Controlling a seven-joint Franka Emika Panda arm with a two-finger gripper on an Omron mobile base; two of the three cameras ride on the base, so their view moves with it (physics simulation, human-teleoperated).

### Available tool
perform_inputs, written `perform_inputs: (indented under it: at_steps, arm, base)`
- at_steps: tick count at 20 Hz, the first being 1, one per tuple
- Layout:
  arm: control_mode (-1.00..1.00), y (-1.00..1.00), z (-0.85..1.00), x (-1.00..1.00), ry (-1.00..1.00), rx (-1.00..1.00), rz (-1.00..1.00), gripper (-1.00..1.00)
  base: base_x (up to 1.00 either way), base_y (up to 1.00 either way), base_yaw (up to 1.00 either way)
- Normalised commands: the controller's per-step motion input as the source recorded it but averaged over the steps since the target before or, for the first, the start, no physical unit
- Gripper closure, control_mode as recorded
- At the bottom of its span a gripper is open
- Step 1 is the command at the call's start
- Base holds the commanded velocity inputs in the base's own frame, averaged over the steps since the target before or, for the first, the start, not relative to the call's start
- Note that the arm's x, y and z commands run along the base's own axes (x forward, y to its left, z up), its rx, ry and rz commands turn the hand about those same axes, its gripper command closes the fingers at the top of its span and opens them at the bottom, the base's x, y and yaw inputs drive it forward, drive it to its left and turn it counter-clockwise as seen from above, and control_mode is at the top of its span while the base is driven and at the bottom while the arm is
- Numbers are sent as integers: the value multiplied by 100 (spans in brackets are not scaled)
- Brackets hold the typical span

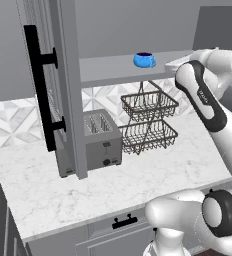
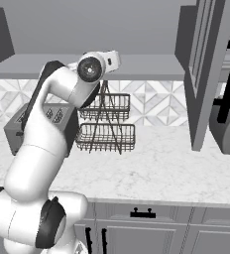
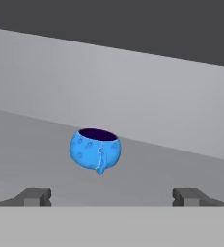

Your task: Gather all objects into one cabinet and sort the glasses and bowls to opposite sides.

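Note:
One squat glossy blue cup with a dark inside stands upright on the plain light grey shelf. My gripper is open and level with the cup, a short way in front of it. Its two fingertips are spread wide, and the cup sits slightly left of their middle, touching neither. In the left base view the same blue cup is on the shelf, with my hand just to its right. The black bowl, the red mug, the second blue cup and the dark brown shelf board are out of view.
An open grey panelled door with a black handle hangs left of the shelf; another door hangs on the right. Below, a toaster and a two-tier wire basket stand on the marble counter.

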Motion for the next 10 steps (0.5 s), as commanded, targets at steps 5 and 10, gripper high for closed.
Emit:
perform_inputs:
  at_steps: [5, 10]
  arm:
    - [-100, 0, -18, 28, 2, 0, 2, -100]
    - [-100, 0, 0, 8, 0, 0, 1, -100]
  base:
    - [0, 0, 0]
    - [0, 0, 0]
